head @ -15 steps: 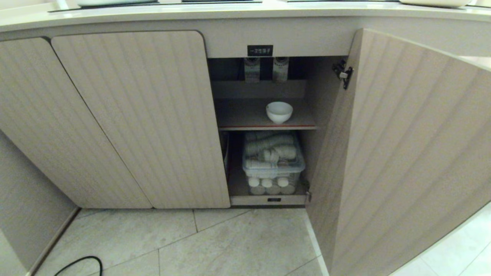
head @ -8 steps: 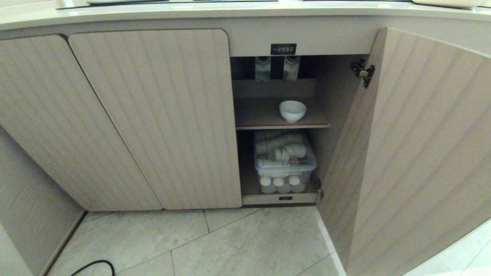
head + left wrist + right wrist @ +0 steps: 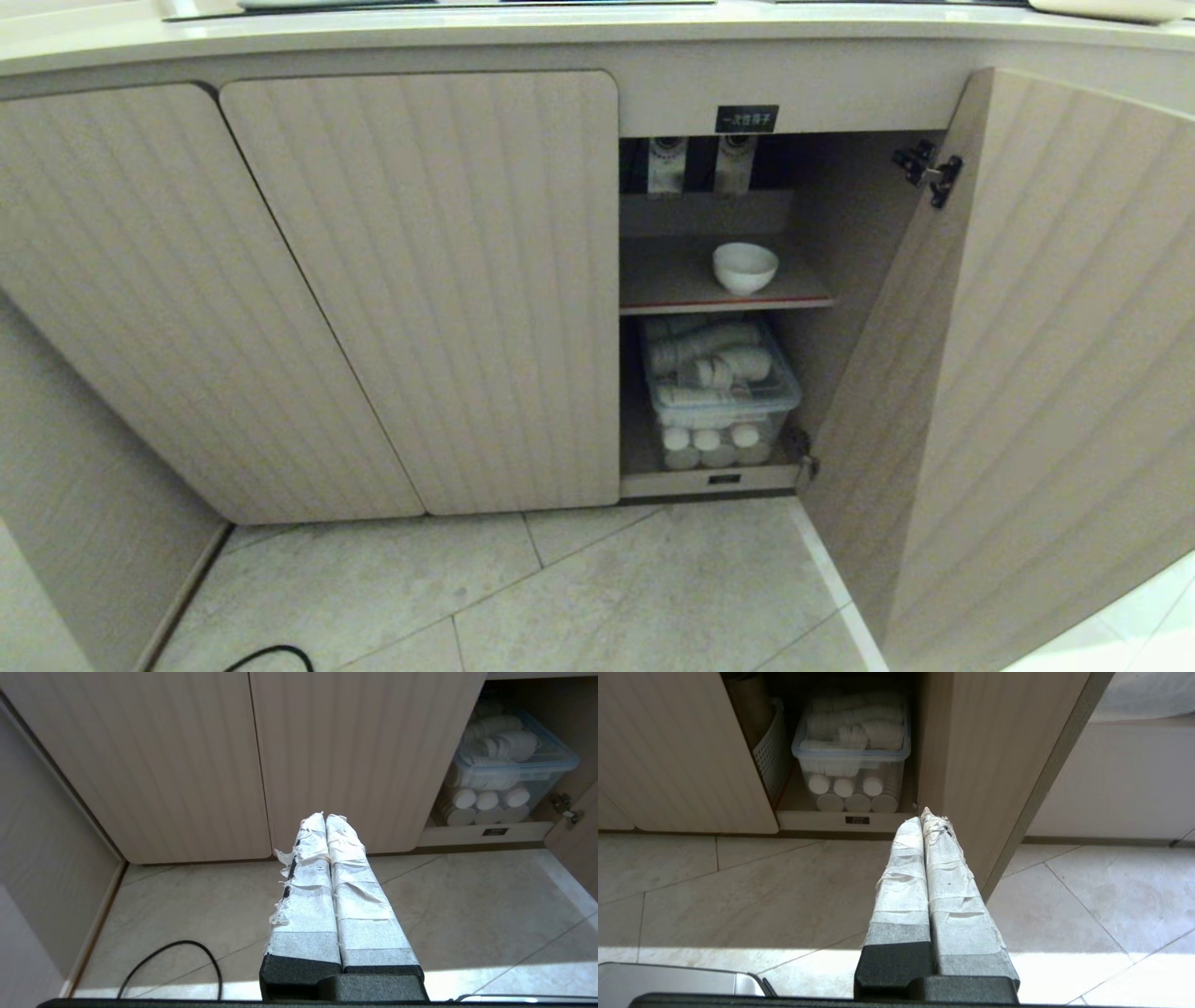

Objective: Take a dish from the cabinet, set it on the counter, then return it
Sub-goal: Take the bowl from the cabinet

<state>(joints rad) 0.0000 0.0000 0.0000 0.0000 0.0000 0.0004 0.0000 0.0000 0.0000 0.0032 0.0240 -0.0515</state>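
Open cabinet [image 3: 420, 280], upright dish [image 3: 745, 268] mouth-up on its upper shelf; both end effectors pressed together, empty.

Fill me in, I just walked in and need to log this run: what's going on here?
Nothing is being handled yet. The small glossy white bowl sits on the upper shelf of the light beige ribbed cabinet, whose right-hand door stands open. A clear plastic bin of white cups sits below it. The left gripper and right gripper are both shut and empty, low over the floor tiles.

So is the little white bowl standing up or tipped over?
Standing up. The bowl sits on its foot on the cabinet's upper shelf, with its open mouth facing up.
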